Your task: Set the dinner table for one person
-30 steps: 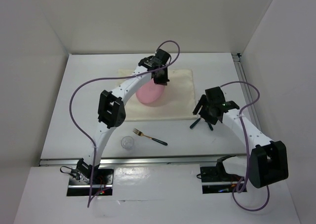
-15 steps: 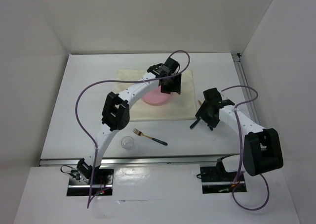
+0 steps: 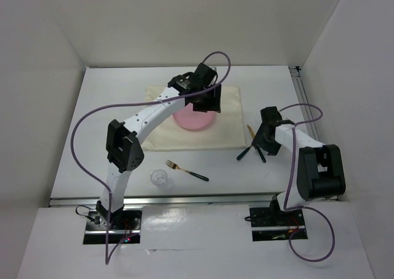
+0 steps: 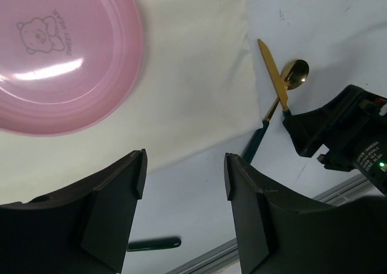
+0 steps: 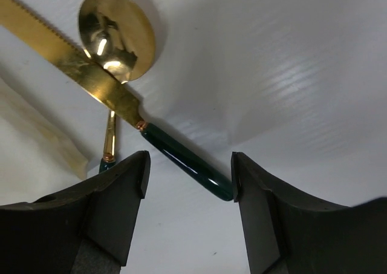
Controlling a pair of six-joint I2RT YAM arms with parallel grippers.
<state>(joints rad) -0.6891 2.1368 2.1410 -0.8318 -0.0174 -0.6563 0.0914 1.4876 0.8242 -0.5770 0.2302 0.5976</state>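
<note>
The dinner table (image 3: 111,119) lies white and flat under both arms. A cream placemat (image 3: 229,109) sits at its middle, with a pink plate (image 3: 196,120) on it. Just off the placemat's right edge, a gold knife (image 5: 103,80) lies across the neck of a spoon (image 5: 115,29). A fork (image 3: 186,170) and a small glass (image 3: 159,178) sit toward the near edge.

We judge the knife to be the piece in hand. We should close on its dark green handle, clear of the crossing, and lift straight up so the spoon is not dragged.

The right gripper (image 5: 190,165) hangs spread astride that handle, its arm folded close to its base and its wrist pointing down. The left gripper (image 4: 185,165) is spread too and holds nothing, its arm arched far out above the plate's right side.
</note>
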